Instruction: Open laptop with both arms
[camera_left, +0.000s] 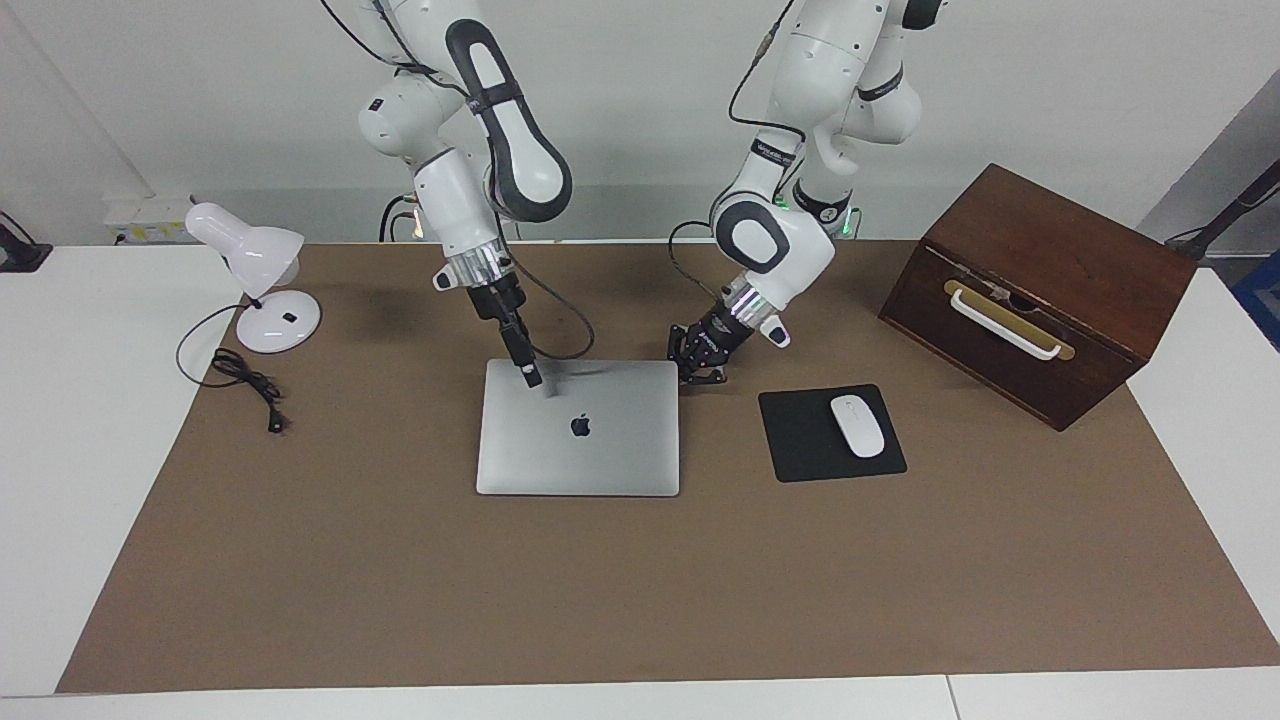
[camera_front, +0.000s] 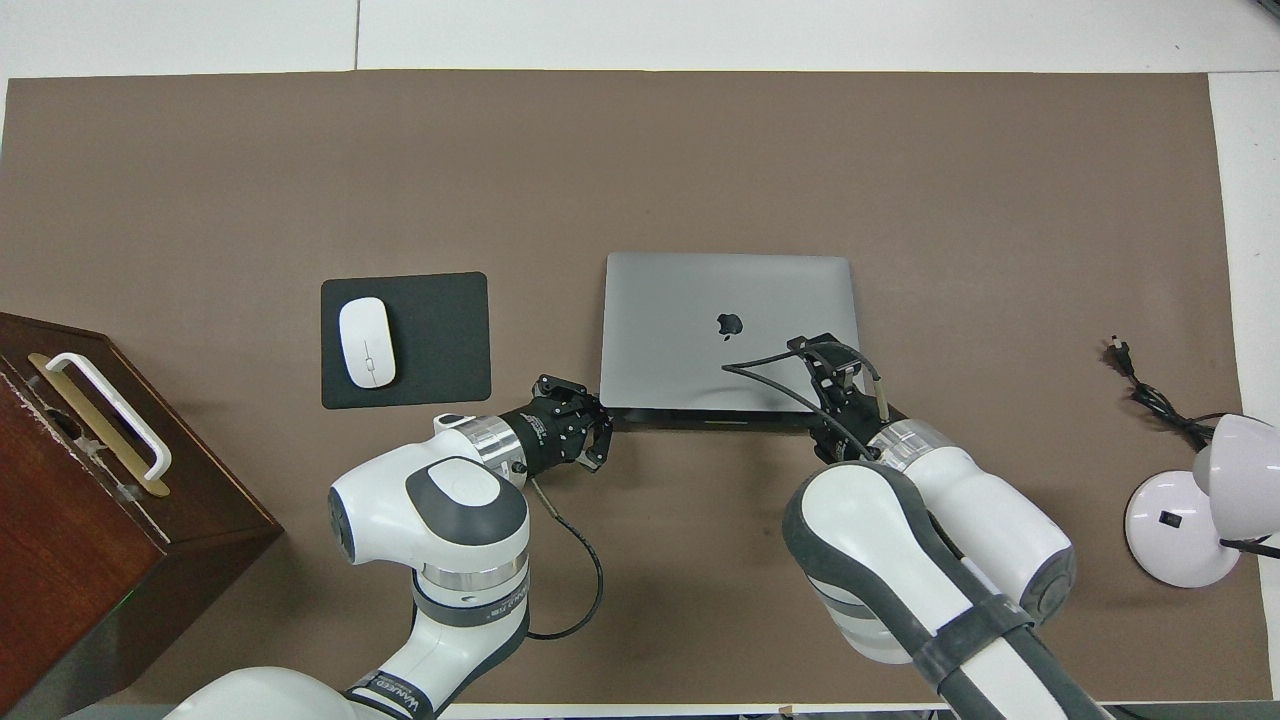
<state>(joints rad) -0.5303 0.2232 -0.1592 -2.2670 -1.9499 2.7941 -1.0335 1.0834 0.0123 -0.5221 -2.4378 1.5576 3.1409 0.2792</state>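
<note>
Now | laptop (camera_left: 578, 428) slightly open | left end effector (camera_left: 702, 375) clenched beside corner | right end effector (camera_left: 531, 377) on lid, grip unclear

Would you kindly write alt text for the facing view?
A slightly open silver laptop lies on a brown mat, with the right pincer at its lid near the robots' edge and the left pincer, shut, at its corner beside a mouse on a black pad.

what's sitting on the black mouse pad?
A white mouse lies on the mouse pad, toward the end nearer the wooden box. The pad's surface under the mouse is covered.
</note>
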